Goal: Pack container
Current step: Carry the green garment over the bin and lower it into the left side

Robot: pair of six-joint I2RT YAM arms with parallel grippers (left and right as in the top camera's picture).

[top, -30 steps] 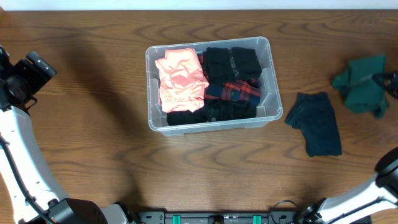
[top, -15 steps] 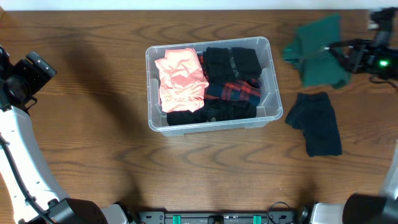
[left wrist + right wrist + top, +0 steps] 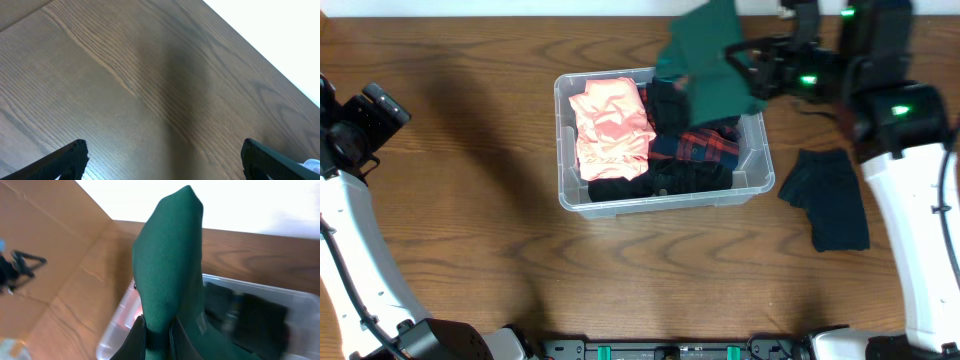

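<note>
The clear plastic container (image 3: pixel 565 190) sits mid-table and holds a pink garment (image 3: pixel 610 125), black clothes and a red plaid item (image 3: pixel 705 145). My right gripper (image 3: pixel 745 62) is shut on a dark green garment (image 3: pixel 705 60) and holds it in the air over the container's far right part. In the right wrist view the green garment (image 3: pixel 170 260) hangs pinched between the fingers (image 3: pixel 134 339), with the container (image 3: pixel 112 330) below. My left gripper (image 3: pixel 162 155) is open and empty over bare wood at the far left.
A dark navy garment (image 3: pixel 830 195) lies on the table right of the container. The left arm (image 3: pixel 355 125) stands at the table's left edge. The right arm (image 3: pixel 910 150) reaches in from the right.
My right gripper has carried the green garment leftward from the table's right side to above the container. The left arm has not moved.
</note>
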